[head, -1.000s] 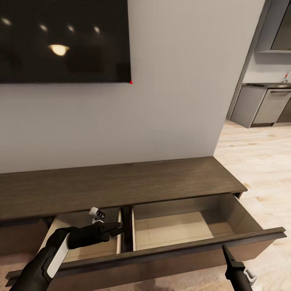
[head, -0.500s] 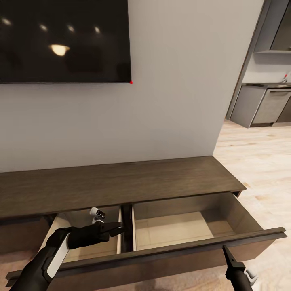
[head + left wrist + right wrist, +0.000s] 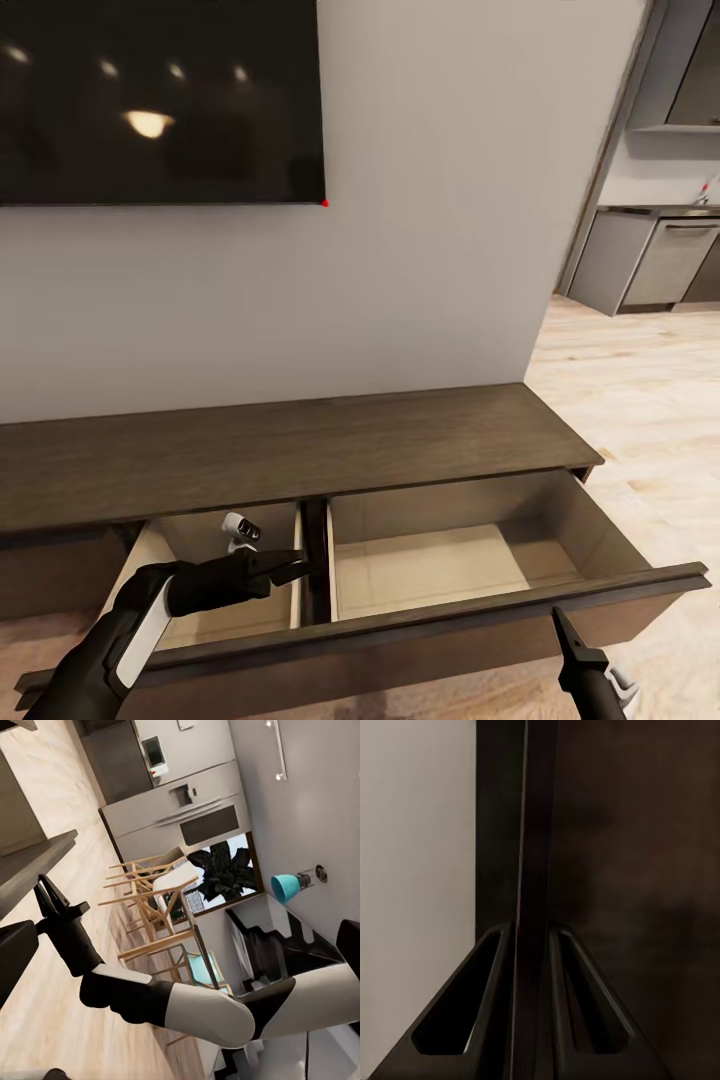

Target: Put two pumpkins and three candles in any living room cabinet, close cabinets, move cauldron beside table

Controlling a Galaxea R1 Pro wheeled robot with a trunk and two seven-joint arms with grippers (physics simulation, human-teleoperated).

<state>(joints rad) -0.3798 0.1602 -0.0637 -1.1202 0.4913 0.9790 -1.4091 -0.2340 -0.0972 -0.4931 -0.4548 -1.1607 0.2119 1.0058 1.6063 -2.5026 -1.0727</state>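
Observation:
The cabinet (image 3: 300,450), a long low dark-brown unit, stands against the grey wall with its wide drawer (image 3: 400,625) pulled out. Both beige compartments hold nothing. My left gripper (image 3: 298,565) hovers over the left compartment by the divider, its fingers wide open and holding nothing. My right gripper (image 3: 556,618) points up just in front of the drawer front, shut on its edge and gripping it; it also shows as right gripper (image 3: 45,889) and right gripper (image 3: 534,937), close to the dark wood (image 3: 637,870). The pumpkins, candles, cauldron and table are out of view.
A black TV (image 3: 160,100) hangs on the wall above the cabinet. Pale wood floor (image 3: 650,420) runs right toward grey kitchen units (image 3: 660,260). Wooden chairs (image 3: 150,900) stand farther off.
The whole picture has shifted a touch, so the camera moved. Arms hold their pose, but the drawer has come a little farther out.

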